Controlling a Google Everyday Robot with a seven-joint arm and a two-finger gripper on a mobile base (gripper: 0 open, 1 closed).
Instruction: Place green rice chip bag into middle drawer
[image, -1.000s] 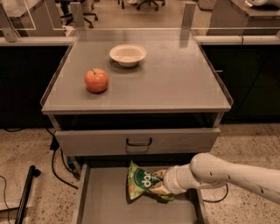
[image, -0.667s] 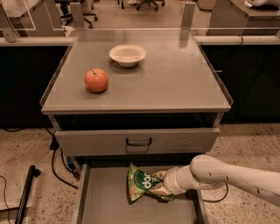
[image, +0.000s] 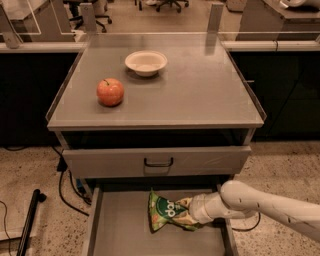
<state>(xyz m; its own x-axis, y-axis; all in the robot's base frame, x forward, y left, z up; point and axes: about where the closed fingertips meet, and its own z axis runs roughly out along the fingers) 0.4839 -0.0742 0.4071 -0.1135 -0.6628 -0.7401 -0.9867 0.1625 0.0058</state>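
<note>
The green rice chip bag (image: 165, 212) is a crinkly light-green pouch with a dark green logo. It lies inside the open middle drawer (image: 120, 230), a wide grey metal drawer pulled out below the cabinet, near the drawer's back right. My gripper (image: 187, 214) reaches in from the right on a white arm and is at the bag's right end, touching it. The gripper's tip is hidden behind the bag.
A red apple (image: 110, 92) and a white bowl (image: 145, 62) sit on the cabinet top (image: 200, 100). A shut drawer front with a black handle (image: 158, 162) is above the open drawer. A black pole (image: 30, 220) and cables lie on the floor at left.
The bag and my arm have moved down a little; the bag sits at about the same spot in the drawer.
</note>
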